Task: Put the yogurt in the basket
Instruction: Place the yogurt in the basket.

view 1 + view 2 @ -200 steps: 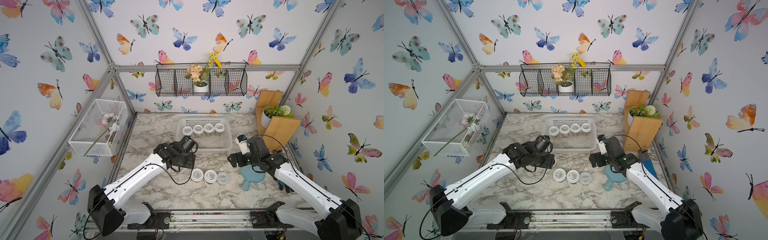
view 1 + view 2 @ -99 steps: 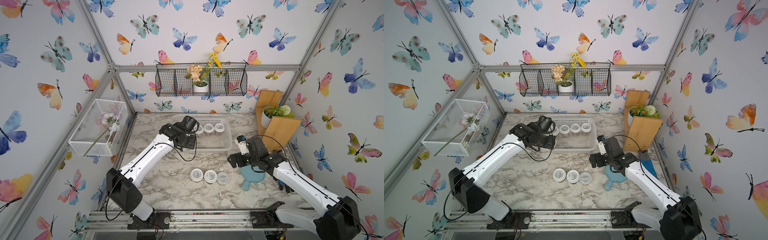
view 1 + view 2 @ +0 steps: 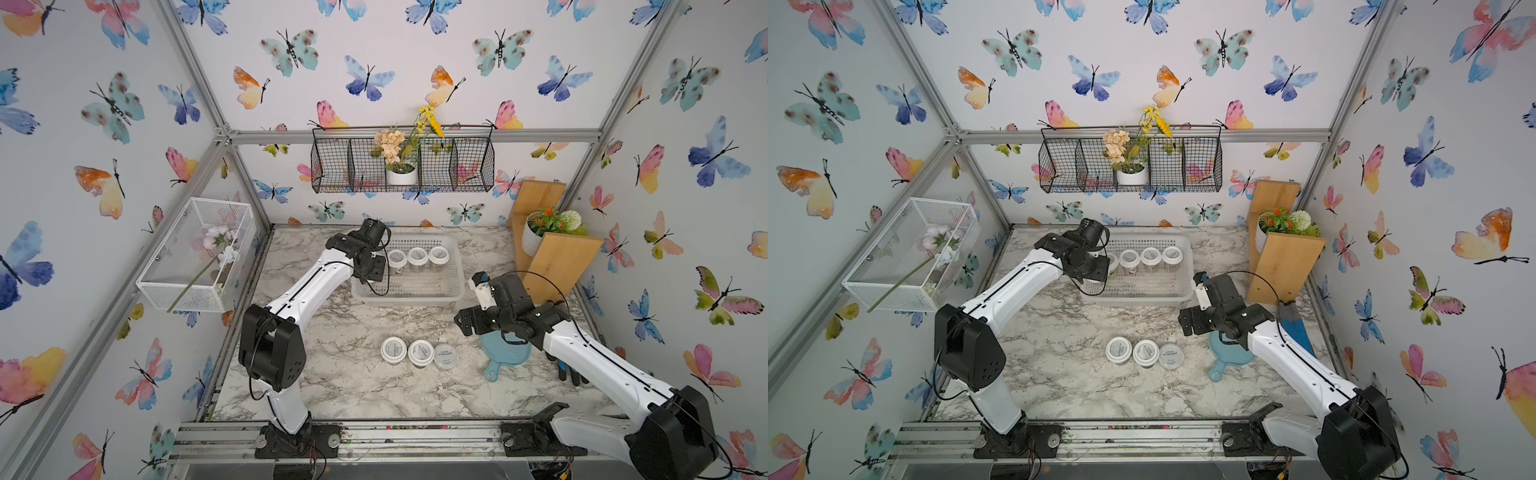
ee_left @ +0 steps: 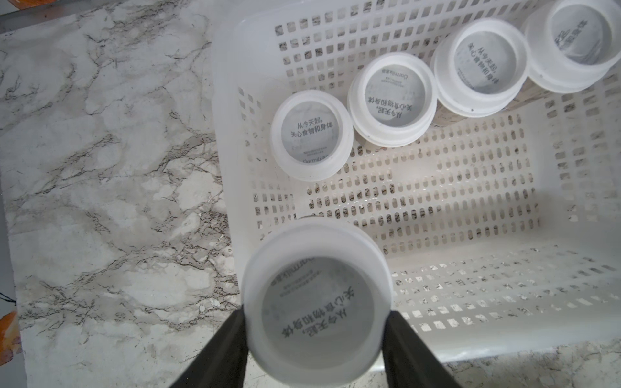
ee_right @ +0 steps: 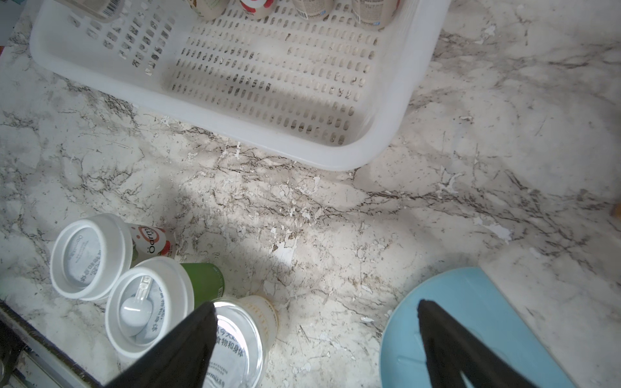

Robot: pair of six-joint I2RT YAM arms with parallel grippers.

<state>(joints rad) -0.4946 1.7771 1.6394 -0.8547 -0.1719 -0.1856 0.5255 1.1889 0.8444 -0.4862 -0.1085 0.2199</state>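
While my left jaws pinch a yogurt jar point(image 4: 316, 312) over the basket's point(image 4: 224, 111) corner and my right jaws hang spread, I judge placement in hand; next: lower inside, then release.

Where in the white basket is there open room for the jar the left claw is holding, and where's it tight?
Free: the basket's near half, between the row of four jars along its far wall and its near rim. The marble strip between basket and the three table jars is bare. Tight: the far row, lids packed close.
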